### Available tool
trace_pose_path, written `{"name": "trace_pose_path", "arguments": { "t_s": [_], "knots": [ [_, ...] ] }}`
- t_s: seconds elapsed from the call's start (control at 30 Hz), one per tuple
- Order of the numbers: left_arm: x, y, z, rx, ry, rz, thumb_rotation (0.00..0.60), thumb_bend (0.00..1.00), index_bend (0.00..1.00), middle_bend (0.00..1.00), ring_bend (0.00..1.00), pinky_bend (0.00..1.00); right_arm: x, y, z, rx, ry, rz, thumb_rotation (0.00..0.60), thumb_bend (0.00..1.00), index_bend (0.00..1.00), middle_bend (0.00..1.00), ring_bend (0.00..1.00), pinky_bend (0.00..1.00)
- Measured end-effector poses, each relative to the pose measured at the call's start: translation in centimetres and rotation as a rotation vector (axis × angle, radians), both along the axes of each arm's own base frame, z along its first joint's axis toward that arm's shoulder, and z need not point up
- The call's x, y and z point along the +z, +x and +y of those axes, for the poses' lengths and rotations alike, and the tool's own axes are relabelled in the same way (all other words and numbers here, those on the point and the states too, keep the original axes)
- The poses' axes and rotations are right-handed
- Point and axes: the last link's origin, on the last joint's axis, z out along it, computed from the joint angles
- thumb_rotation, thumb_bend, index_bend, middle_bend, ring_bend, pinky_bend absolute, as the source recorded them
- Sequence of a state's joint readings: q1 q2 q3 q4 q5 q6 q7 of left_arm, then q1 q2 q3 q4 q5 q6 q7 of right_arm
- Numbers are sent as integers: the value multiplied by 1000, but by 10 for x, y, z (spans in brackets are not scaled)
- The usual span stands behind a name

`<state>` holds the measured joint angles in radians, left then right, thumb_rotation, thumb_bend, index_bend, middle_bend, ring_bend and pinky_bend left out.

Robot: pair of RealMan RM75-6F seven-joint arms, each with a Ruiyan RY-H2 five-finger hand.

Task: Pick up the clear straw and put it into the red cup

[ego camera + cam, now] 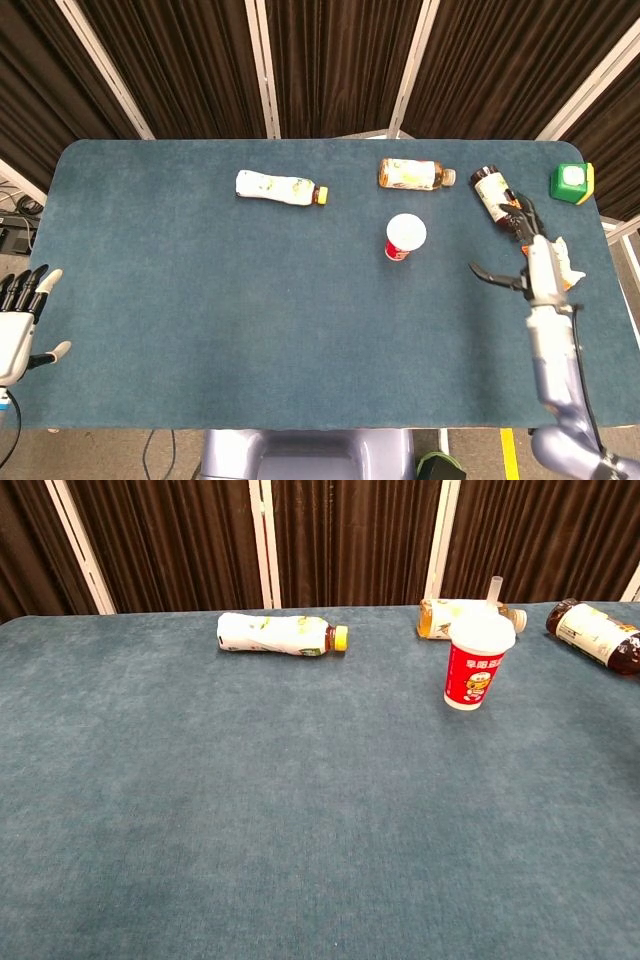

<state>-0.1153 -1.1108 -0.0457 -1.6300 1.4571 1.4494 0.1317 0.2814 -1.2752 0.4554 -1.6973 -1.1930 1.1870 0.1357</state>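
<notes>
We see a curtained lab test bay: dark drapes with white frame bars enclose a blue felt-covered surface.

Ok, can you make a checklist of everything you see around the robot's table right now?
Surface: blue table, felt-like top.
Job's things: red cup upright, white lid on; clear straw sticks up out of it.
Clutter: white bottle lying down; orange bottle lying behind the cup; dark bottle lying at the right; green box in the far right corner; orange snack bag partly under the right hand.
Hands: right hand open, holds nothing, off to the right of the cup; left hand open, beside the table's left edge.
Cables: some on the floor at the left.
Surroundings: dark curtains behind.
</notes>
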Motion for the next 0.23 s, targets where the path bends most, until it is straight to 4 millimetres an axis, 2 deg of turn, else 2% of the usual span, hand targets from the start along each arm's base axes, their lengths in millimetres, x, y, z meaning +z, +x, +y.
{"name": "trace_pose_path", "arguments": {
  "t_s": [0.23],
  "knots": [
    [0, 0, -1, -1, 1, -1, 600, 78, 0, 0, 0, 0, 3, -36, 49, -49, -49, 569, 600, 102, 9, 0, 0, 0]
  ]
}}
